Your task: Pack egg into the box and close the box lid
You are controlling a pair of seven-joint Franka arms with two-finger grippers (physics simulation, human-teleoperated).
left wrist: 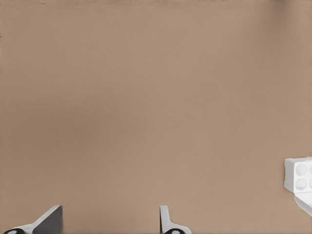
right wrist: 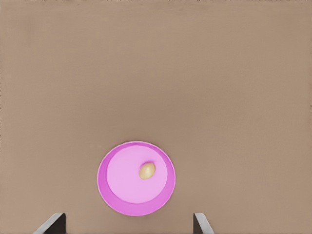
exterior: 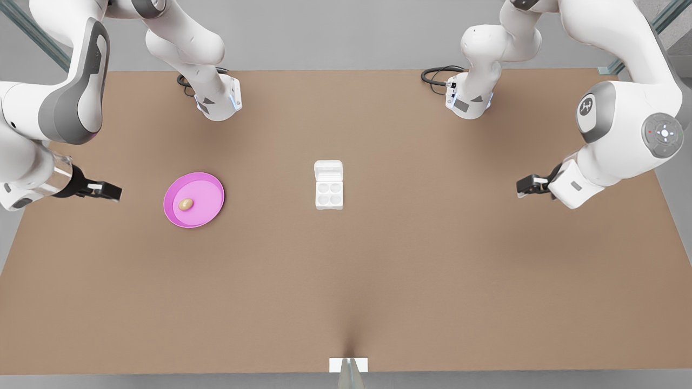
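Egg waiting on the plate, carton open, both arms idle.

Mid-left in the front view, the egg (exterior: 186, 203) lies on the pink plate (exterior: 211, 212): light, smooth, fragile, best pinched gently across its narrow waist. The right gripper (exterior: 111, 190) beside it and the left gripper (exterior: 524, 186) at mid-right hang wide apart, empty. At centre, the box (exterior: 329, 195) has its box lid (exterior: 328, 170) folded back.
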